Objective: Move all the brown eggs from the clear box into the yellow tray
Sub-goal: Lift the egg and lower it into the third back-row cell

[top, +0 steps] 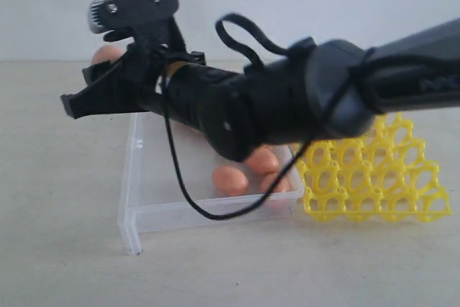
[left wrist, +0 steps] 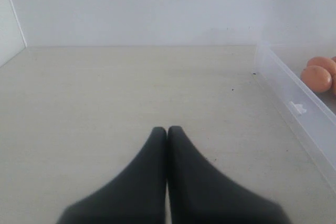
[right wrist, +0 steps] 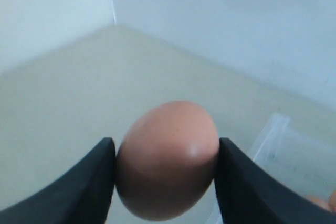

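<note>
Holding one brown egg (right wrist: pixel 168 129) clamped in our right gripper (right wrist: pixel 167 149), raised over the left side of the clear box (top: pixel 136 199). What next?
We swing it right to the yellow tray (top: pixel 374 185); our left gripper (left wrist: pixel 167 132) idles, tips together.

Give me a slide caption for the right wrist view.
Right tool gripping an egg, with a corner of the box beyond.

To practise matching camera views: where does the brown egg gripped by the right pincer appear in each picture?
Exterior view: the gripped egg peeks out upper left, behind the right pincer.
Left wrist view: not in it.
Right wrist view: mid-picture, clamped between the fingers.
Shared landmark: the clear box.
</note>
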Controlling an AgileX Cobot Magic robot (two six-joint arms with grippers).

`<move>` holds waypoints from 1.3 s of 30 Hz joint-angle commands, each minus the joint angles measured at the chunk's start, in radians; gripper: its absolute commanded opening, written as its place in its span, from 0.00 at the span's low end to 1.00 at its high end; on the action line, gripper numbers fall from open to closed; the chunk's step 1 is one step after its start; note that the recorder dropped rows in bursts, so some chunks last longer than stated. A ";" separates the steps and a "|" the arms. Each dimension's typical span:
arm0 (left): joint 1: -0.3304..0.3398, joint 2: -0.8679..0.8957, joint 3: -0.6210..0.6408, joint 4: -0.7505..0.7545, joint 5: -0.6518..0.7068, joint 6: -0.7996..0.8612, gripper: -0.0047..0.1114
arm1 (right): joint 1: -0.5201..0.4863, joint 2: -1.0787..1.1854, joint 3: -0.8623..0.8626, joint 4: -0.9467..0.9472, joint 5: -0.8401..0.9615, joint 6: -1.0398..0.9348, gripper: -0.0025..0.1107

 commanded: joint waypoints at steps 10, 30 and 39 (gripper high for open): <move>-0.004 0.003 0.000 0.005 -0.009 -0.004 0.00 | -0.483 -0.169 0.456 -0.707 -0.762 0.826 0.02; -0.004 0.003 0.000 0.005 -0.009 -0.004 0.00 | -1.059 0.136 -0.022 -1.719 -0.749 1.200 0.02; -0.004 0.003 0.000 0.005 -0.009 -0.004 0.00 | -1.065 0.139 -0.020 -1.773 -0.559 1.187 0.02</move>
